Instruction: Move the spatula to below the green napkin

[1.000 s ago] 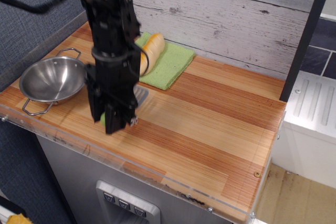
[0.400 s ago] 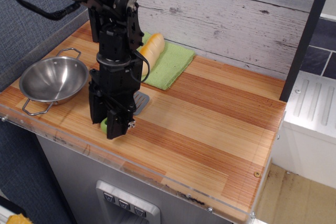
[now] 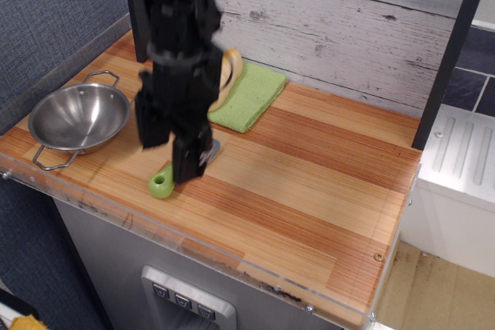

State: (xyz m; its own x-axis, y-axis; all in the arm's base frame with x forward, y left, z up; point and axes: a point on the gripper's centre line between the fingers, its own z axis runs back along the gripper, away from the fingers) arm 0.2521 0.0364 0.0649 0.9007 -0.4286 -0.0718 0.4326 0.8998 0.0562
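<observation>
Claw (image 3: 172, 154) spread open, empty — hanging just above the spatula (image 3: 165, 182).

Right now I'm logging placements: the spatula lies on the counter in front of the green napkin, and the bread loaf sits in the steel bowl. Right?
Not quite. The spatula does lie on the counter in front of the green napkin, but the bread loaf rests on the napkin, not in the steel bowl, which is empty. The observation.image view shows this.
</observation>
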